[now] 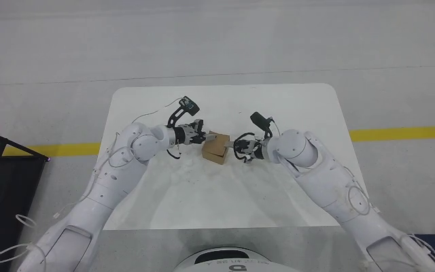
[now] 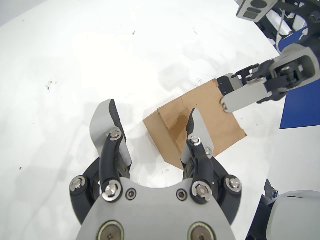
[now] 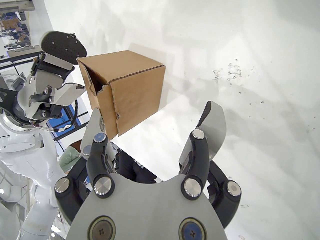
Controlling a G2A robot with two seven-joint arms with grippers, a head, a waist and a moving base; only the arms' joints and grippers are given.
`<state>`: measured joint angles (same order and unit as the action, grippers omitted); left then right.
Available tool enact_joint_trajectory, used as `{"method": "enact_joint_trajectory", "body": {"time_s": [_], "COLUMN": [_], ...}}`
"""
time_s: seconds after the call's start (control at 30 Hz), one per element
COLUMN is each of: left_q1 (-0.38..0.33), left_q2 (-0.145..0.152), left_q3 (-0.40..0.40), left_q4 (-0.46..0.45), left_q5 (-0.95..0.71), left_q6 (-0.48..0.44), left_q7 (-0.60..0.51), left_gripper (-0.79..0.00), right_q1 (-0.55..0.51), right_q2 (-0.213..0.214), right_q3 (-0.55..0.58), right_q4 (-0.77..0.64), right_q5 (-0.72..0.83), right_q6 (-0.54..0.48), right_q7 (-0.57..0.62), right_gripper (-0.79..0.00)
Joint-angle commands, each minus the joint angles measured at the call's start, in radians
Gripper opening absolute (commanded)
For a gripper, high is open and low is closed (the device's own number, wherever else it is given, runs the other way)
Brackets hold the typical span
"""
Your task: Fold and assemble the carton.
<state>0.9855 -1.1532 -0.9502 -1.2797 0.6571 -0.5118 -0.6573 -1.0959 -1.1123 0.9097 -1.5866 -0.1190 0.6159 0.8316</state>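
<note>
A small brown carton [image 1: 216, 147] stands folded into a box near the middle of the white table [image 1: 285, 109]. In the right wrist view the carton [image 3: 135, 88] shows a dark gap along one ragged flap seam. My left gripper [image 2: 153, 108] is open at one side of the carton [image 2: 205, 123], one finger [image 2: 197, 126] over its top edge. My right gripper [image 3: 153, 114] is open at the opposite side, with one finger [image 3: 93, 126] against the carton's wall. The left gripper [image 3: 67, 73] appears beyond the box, and the right gripper [image 2: 228, 96] reaches its near corner.
The table has bare room on all sides of the carton, with a few dark specks [image 3: 232, 72]. Beyond the table's rounded edges is grey floor with a yellow line [image 1: 394, 134]. A black frame [image 1: 17, 153] stands off the table.
</note>
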Motion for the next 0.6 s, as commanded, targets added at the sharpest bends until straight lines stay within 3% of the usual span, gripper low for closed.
{"method": "enact_joint_trajectory", "body": {"time_s": [0.0, 0.13, 0.33, 0.4, 0.47, 0.57], "left_q1": [0.0, 0.001, 0.002, 0.002, 0.004, 0.006], "left_q2": [0.0, 0.0, 0.002, 0.002, 0.004, 0.008], "left_q3": [0.0, -0.002, -0.003, -0.007, -0.014, -0.028], "left_q4": [0.0, -0.003, -0.009, -0.015, -0.023, -0.036], "left_q5": [0.002, 0.006, 0.019, 0.023, 0.022, 0.02], "left_q6": [0.001, 0.001, 0.0, 0.0, 0.001, 0.001], "left_q7": [0.001, 0.004, 0.008, 0.011, 0.014, 0.011], "left_gripper": [-0.246, -0.246, -0.24, -0.225, -0.215, -0.197], "right_q1": [0.025, 0.043, 0.034, 0.035, 0.032, 0.006], "right_q2": [-0.007, -0.015, -0.015, -0.015, -0.015, -0.009], "right_q3": [-0.031, -0.046, -0.042, -0.045, -0.04, -0.011], "right_q4": [0.009, 0.018, 0.007, 0.004, -0.007, -0.031], "right_q5": [-0.022, -0.015, -0.017, -0.022, -0.016, 0.004], "right_q6": [0.026, 0.042, 0.049, 0.051, 0.04, 0.004], "right_q7": [0.002, -0.007, -0.016, -0.015, -0.018, -0.03], "right_gripper": [-0.203, -0.222, -0.169, -0.117, 0.0, 0.0]}}
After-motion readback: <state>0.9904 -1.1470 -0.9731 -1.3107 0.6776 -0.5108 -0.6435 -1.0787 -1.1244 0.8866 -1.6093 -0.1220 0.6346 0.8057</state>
